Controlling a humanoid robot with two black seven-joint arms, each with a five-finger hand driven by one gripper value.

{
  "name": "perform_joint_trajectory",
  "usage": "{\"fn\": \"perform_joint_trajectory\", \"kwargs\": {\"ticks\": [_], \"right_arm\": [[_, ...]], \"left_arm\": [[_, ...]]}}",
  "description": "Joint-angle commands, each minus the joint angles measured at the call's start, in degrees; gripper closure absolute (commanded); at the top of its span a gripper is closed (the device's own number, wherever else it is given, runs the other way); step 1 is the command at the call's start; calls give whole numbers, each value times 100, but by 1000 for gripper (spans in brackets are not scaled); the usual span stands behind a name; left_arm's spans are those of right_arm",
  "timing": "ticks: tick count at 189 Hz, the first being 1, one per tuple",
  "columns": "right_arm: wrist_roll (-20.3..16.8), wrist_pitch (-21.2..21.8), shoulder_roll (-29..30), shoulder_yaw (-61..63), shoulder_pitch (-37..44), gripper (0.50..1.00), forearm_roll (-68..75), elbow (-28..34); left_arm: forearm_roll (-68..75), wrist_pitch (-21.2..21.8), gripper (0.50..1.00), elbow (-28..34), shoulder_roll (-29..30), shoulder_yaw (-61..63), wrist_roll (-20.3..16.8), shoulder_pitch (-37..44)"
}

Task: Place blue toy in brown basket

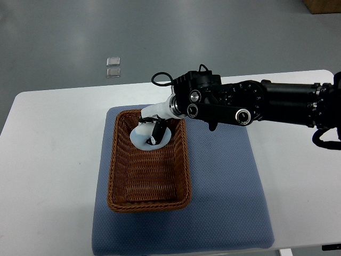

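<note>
r hand (pixel 154 127) holding blue toy (pixel 145 137) over brown basket (pixel 128 184)

right arm reaching in from the right edge, wrist angled down, right hand (pixel 153 128) fingers curled

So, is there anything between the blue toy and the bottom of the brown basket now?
Nothing visible stands in the way. The right hand holds the pale blue toy inside the far end of the brown basket. The basket floor shows no other thing. Whether the toy already touches the floor cannot be told.
</note>
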Motion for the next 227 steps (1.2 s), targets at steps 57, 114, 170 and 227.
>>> {"fn": "perform_joint_trajectory", "kwargs": {"ticks": [57, 114, 170, 227], "right_arm": [[50, -49, 0, 20, -383, 671, -9, -2], [42, 663, 0, 714, 179, 605, 114, 24], [77, 663, -616, 2235, 188, 605, 202, 77], [947, 356, -1504, 6092, -2755, 605, 1818, -64]], "left_arm": [[0, -3, 500, -5, 0, 8, 3, 0], [0, 6, 500, -5, 0, 8, 3, 0], [0, 6, 500, 13, 0, 8, -6, 0], [0, -3, 500, -5, 0, 0, 3, 0]]}}
